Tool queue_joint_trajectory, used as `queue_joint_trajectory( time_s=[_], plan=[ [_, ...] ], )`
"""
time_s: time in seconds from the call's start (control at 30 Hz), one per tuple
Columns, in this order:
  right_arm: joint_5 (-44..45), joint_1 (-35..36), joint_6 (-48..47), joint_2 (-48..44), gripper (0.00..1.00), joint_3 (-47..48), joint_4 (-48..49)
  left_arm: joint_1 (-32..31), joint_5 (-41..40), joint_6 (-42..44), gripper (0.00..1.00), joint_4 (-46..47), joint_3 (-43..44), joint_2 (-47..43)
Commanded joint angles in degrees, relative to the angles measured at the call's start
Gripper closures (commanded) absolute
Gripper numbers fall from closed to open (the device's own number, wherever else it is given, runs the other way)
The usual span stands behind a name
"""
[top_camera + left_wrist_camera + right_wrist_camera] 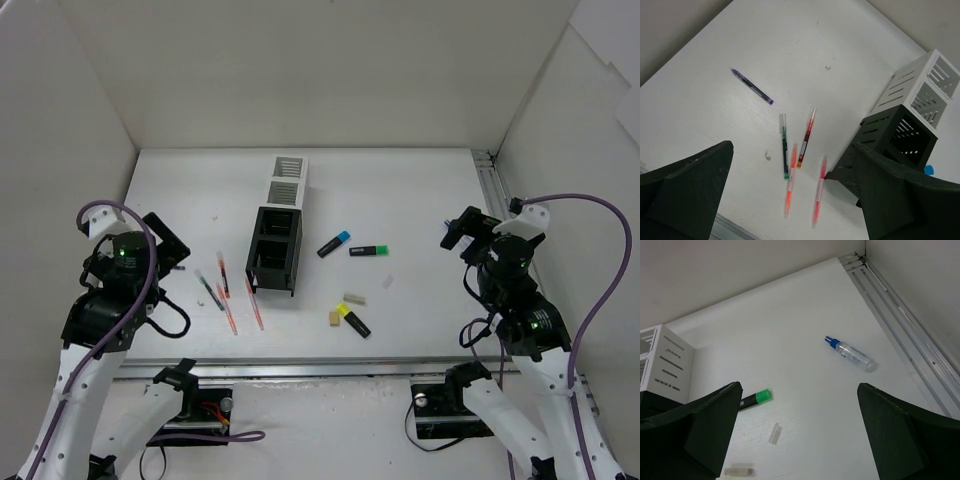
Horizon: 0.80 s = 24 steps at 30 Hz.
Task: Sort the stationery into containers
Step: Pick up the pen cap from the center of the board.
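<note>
Hovering over the left half of the counter (420, 190), the left claw (792, 145) has its jaws spread wide with nothing between them. The right claw (800, 385) is equally released and empty. The pens (784, 146) lie loose at 9 o'clock of the black boxes (274, 250). The highlighters (369, 250) and erasers (354, 298) are scattered at 3 to 4 o'clock of those boxes. The white boxes (287, 180) continue the row toward 12 o'clock, and no stationery shows inside any compartment.

Several pens lie close together at crossing angles, so a closing claw could pinch two at once or nudge a neighbour into rolling. One red pen (819, 190) ends just beside the black box's foot, and a finger coming down there may strike the frame and shift the row. Thin pens lying flat may also slip from the grip. A small spray bottle (850, 354) near the right rail could be mistaken for stationery
</note>
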Motion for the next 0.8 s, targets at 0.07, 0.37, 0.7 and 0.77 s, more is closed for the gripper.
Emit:
queue_joint_trajectory(
  time_s=[0.07, 0.37, 0.7, 0.77],
  plan=[
    [-5.3, -0.3, 0.9, 1.6, 0.02, -1.4, 3.9, 3.7, 2.9, -0.7, 0.01, 4.1, -1.8, 2.2],
    [-16.1, 0.0, 4.6, 9.8, 0.02, -4.4, -0.2, 12.2, 11.4, 0.2, 0.01, 7.1, -6.2, 7.4],
    [-13.1, 6.5, 14.8, 23.2, 0.02, -8.4, -3.5, 19.7, 16.0, -0.2, 0.00, 11.2, -10.0, 11.8],
    [-12.2, 7.2, 18.0, 25.3, 0.02, -8.8, -3.3, 21.0, 17.4, -0.5, 0.00, 11.9, -10.4, 13.4]
  ],
)
